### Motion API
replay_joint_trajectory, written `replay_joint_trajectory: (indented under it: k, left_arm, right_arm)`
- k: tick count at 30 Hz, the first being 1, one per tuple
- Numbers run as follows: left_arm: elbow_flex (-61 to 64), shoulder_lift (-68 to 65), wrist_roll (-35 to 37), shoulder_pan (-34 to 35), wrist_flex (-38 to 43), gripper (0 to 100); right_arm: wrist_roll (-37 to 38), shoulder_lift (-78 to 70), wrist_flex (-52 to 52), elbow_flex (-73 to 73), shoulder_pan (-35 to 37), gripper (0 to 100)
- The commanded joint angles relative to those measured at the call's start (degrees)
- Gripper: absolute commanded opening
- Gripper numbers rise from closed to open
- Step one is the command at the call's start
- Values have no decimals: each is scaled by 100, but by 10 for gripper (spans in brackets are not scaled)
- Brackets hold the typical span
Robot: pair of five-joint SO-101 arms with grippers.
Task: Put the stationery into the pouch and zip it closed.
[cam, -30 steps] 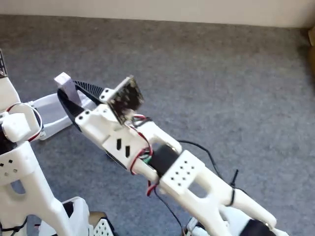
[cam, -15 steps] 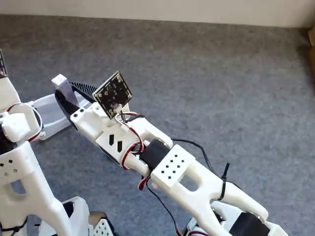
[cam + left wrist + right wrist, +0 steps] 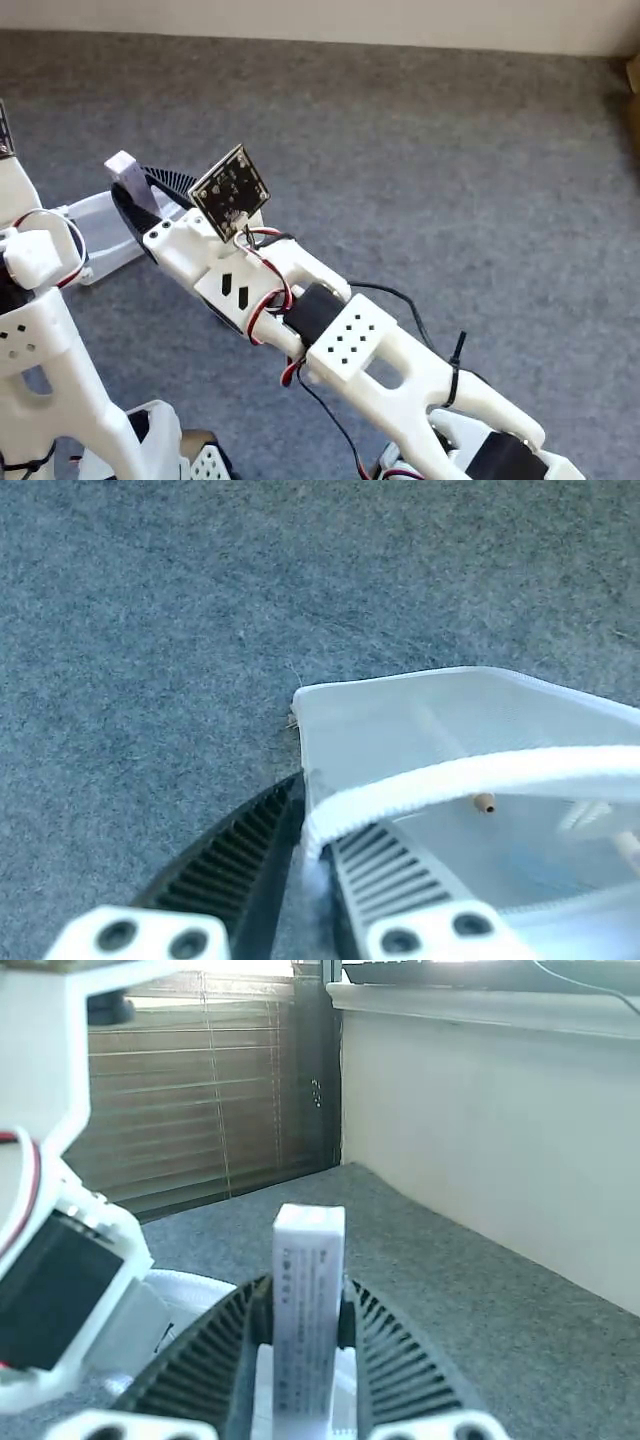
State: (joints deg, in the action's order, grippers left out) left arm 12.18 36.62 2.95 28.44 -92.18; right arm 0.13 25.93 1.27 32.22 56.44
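Right wrist view shows you the right gripper (image 3: 305,1305) clamped on a white block (image 3: 307,1290), which stands upright between the two black ribbed jaws and pokes out above them. In the high view you can follow the right arm (image 3: 350,345) reaching from the near right corner across to the far left. There its gripper (image 3: 135,192) holds the block (image 3: 127,167) just above the far end of the translucent pouch (image 3: 98,222).

Your left gripper (image 3: 315,825) is closed on the pouch (image 3: 400,730), pinching the white woven band along its mouth near one corner. The pouch lies on the grey counter (image 3: 150,630) with its mouth open. Through the opening you can see a thin stick with a tan tip (image 3: 484,802) already inside, along with other pale shapes too faint to name. The left arm (image 3: 40,330) stands at the near left edge of the high view, just beside the pouch.
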Motion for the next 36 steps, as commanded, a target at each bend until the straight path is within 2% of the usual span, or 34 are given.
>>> replay_joint_trajectory:
  k: [1, 15, 22, 36]
  left_arm:
    - [57, 31, 53, -251, 35, 7]
    - [66, 22, 53, -251, 35, 7]
    - [66, 22, 53, -251, 35, 7]
    - [215, 48, 44, -251, 70, 7]
  right_arm:
    - [-35, 48, -171, -382, 57, 9]
    - [-35, 92, -171, -382, 66, 12]
    - [-53, 75, -171, -374, 66, 156]
    - [-53, 110, -136, -365, 66, 156]
